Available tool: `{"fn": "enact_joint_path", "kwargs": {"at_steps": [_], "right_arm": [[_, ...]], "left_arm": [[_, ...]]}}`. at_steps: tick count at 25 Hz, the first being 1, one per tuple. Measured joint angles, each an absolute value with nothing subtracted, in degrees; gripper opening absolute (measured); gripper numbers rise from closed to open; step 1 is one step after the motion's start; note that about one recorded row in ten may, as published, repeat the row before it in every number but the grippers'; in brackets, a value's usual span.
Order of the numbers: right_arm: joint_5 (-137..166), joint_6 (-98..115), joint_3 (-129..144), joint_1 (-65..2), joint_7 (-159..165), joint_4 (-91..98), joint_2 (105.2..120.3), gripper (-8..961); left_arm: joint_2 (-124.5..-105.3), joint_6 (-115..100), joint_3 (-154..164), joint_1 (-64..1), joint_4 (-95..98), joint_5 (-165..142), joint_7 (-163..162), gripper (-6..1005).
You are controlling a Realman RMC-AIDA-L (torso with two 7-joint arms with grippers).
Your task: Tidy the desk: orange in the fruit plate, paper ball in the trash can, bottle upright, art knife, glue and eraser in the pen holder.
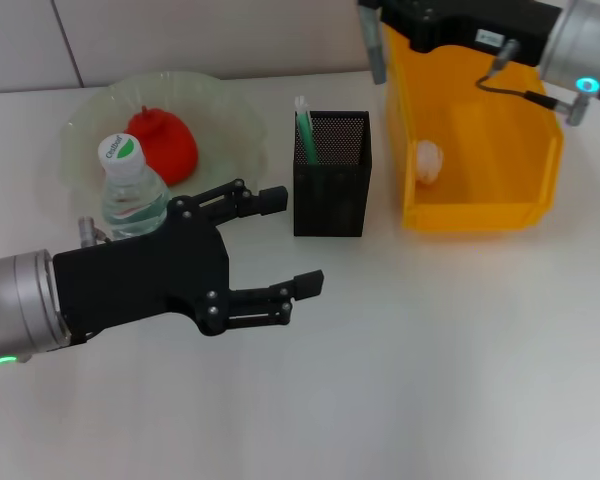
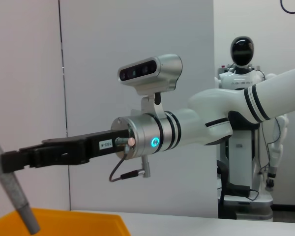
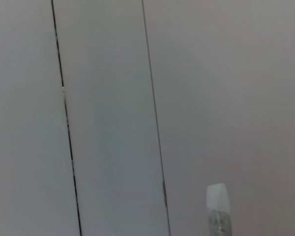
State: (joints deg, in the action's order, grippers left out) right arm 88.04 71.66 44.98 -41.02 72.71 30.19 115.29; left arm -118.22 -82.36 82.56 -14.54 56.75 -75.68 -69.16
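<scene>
Seen from the head: white tabletop point(image 1: 460, 380) carrying a pale green fruit plate point(image 1: 230, 115) at the far left, with a red-orange fruit point(image 1: 165, 145) lying in it, apparently the orange. Just in front of that fruit, a clear bottle point(image 1: 132, 195) standing upright, white and green cap up, at the plate's near edge. Centre, a black mesh pen holder point(image 1: 330, 175) with a green and white stick-shaped item point(image 1: 305, 125) poking out of its left corner; cannot tell whether glue or art knife. Right of it, a yellow trash can point(image 1: 480, 170) with a small white paper ball point(image 1: 428, 160) inside against its left wall.

Left gripper point(image 1: 280, 245) well above the tabletop, between bottle and pen holder, black fingers point(image 1: 305, 283) spread wide and released, grasping nothing, upper linkage just beside the bottle. Right gripper point(image 1: 375, 45) high above the trash can's far left corner, only partly in frame; clenched on a grey stick.

Left wrist view alone: right arm side-on against a grey wall, wrist camera and blue ring light, the can's yellow rim point(image 2: 59, 221) below, a humanoid robot point(image 2: 243, 123) in the background.

Right wrist view: only wall panels and the pale tip of the held stick
</scene>
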Motion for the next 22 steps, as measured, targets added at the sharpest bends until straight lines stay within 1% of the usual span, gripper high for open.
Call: {"fn": "enact_joint_path", "kwargs": {"at_steps": [5,8,9,13,22], "right_arm": [[88.1,68.0,45.1,-43.5,69.3,27.3,116.63,110],[88.1,66.3,45.5,-44.6,67.3,25.7,117.63,110],[88.1,65.4,45.5,-45.1,66.1,24.9,118.27,110],[88.1,64.5,45.5,-45.2,65.2,23.8,118.82,109],[87.7,64.4,45.5,-43.9,65.1,22.0,119.03,108]], "left_arm": [[-118.21,-82.5,82.0,-14.4,56.6,-75.7,-69.2,863],[-118.21,-82.5,82.0,-14.4,56.6,-75.7,-69.1,863],[-118.21,-82.5,82.0,-14.4,56.6,-75.7,-69.1,863],[-118.22,-82.5,82.0,-14.4,56.6,-75.7,-69.1,863],[-118.21,-82.5,82.0,-14.4,56.0,-75.7,-68.4,863]]}}
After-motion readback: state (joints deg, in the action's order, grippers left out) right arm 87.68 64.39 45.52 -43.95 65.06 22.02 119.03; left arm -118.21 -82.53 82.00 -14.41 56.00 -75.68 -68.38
